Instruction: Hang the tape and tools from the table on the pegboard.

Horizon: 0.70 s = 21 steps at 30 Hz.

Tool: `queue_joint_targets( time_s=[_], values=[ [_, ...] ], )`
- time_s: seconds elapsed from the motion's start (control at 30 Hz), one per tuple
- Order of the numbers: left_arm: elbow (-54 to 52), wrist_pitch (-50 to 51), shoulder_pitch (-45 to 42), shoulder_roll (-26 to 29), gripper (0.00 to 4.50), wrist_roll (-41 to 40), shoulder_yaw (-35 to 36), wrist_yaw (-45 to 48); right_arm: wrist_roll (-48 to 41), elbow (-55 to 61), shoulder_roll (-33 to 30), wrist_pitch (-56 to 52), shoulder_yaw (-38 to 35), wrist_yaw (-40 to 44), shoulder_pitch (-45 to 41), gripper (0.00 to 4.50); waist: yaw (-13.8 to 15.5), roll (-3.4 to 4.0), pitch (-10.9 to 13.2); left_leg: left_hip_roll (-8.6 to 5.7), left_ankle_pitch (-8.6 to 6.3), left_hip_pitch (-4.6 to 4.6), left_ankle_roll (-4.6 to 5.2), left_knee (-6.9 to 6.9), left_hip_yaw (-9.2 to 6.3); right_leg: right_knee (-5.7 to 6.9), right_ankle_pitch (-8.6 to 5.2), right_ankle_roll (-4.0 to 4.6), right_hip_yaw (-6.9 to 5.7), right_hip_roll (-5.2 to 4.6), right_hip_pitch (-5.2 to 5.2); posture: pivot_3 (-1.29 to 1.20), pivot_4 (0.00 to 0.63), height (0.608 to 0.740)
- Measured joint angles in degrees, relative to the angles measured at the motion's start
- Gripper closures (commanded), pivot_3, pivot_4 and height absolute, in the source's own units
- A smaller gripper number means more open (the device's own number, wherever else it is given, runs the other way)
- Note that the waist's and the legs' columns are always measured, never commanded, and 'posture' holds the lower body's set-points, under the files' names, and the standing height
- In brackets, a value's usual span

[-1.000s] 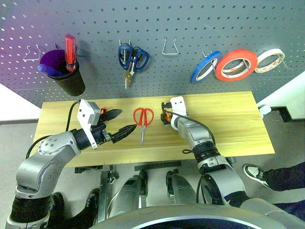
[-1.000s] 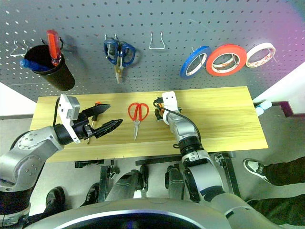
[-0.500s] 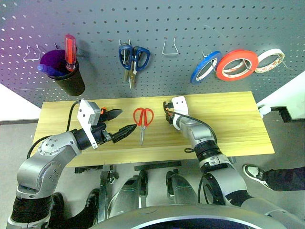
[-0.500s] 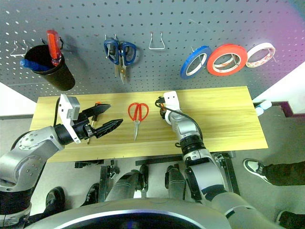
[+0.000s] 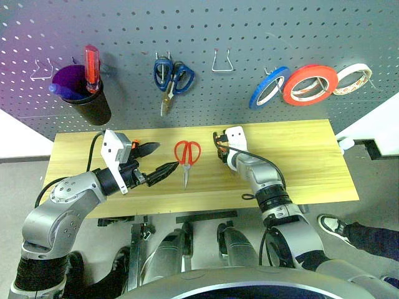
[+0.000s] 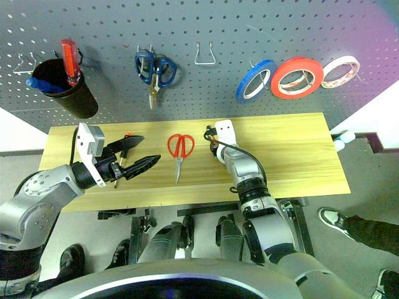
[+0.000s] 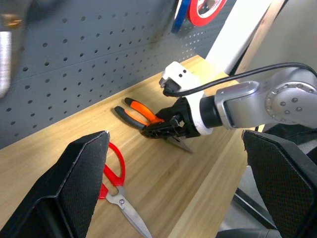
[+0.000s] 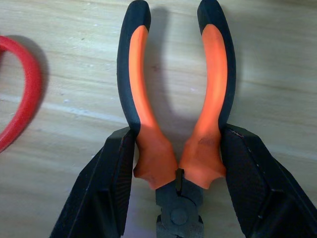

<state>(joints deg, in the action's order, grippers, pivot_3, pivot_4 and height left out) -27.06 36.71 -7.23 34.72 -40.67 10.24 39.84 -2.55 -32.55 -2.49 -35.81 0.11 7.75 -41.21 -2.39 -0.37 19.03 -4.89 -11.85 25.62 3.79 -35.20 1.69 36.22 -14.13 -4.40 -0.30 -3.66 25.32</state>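
Observation:
Small pliers (image 8: 173, 124) with orange-and-black handles lie on the light wood table (image 5: 299, 162). My right gripper (image 8: 178, 136) is shut on them, one finger pressing each handle just above the pivot. The head view shows that gripper (image 5: 219, 149) at the table's middle. Red-handled scissors (image 5: 187, 154) lie flat just left of it. My left gripper (image 5: 160, 159) hovers open and empty left of the scissors. It partly hides a slim orange-handled screwdriver (image 6: 127, 136). The orange-red tape (image 5: 310, 84) hangs on the dark grey pegboard (image 5: 249, 31).
Blue-handled scissors (image 5: 174, 75) hang on the pegboard, with a bare wire hook (image 5: 222, 62) to their right. A blue roll (image 5: 268, 87) and a beige-white roll (image 5: 352, 78) flank the tape. A black cup (image 5: 90, 103) holds a thick red screwdriver. A person's shoe (image 5: 333, 227) shows at the lower right.
My right gripper has closed onto the pliers' handles without shifting place. The blue-handled scissors sway slightly on their hook. The left arm has not moved.

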Motion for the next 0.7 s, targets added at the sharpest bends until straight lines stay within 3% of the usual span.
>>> queue_joint_targets(
  time_s=[0.4, 0.7],
  values=[
    [2.41, -1.01, -1.92, -0.08, 0.00, 0.45, -0.32, 1.27, -4.99, 21.47, -3.38, -7.65, -1.39, 5.94, 9.20, 2.21, -0.01, 0.00, 0.00, 0.00, 0.00, 0.03, 0.00, 0.02, 0.00, 0.00, 0.00, 0.00, 0.00, 0.00, 0.04, -0.02, 0.334, 0.739],
    [5.86, -2.64, -4.66, -1.24, 0.00, 1.86, -1.33, 2.33, -8.54, 28.90, -3.85, -6.86, -1.99, 9.02, 14.81, 2.21, -0.11, -0.01, -0.02, -0.01, 0.15, 0.06, -0.26, -0.02, 0.00, 0.00, 0.02, -0.01, 0.00, 0.00, 0.03, -0.05, 0.302, 0.739]
  ],
)
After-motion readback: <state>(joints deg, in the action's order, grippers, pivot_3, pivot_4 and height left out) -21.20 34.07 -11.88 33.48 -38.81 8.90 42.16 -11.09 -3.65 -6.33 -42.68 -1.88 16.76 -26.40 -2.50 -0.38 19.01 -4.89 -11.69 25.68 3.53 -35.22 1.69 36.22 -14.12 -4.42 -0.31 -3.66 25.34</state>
